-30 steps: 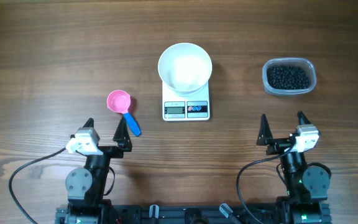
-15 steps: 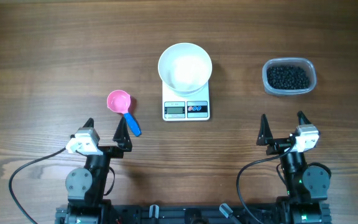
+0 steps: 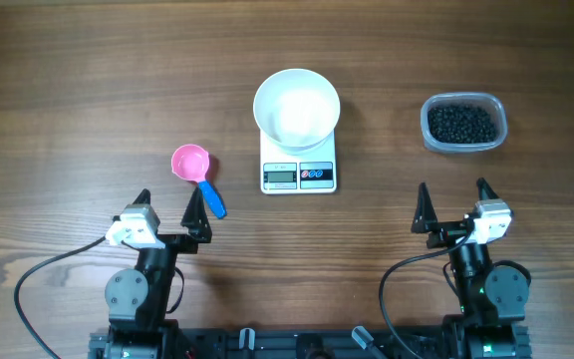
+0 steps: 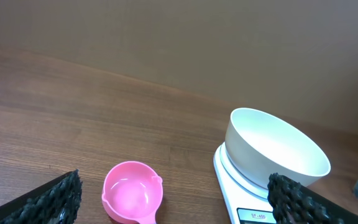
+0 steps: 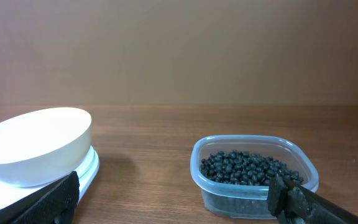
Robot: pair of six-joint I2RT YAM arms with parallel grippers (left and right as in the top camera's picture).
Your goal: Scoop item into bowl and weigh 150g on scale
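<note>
At the lower left, the left hand (image 3: 169, 202) is seen with its fingers spread wide apart and nothing gripped. Just above it, a pink scoop (image 3: 191, 162) with a blue handle is laid on the wooden tabletop (image 3: 68, 90), the handle's end close beside the finger nearer the centre. In the middle of the frame, the white bowl (image 3: 297, 108) is seated on the scale (image 3: 299, 177). At the upper right, the black beans (image 3: 459, 123) are piled in a clear tub (image 3: 503, 126). Below that, at the lower right, the right hand (image 3: 452, 194) is also held wide apart, gripping nothing.
</note>
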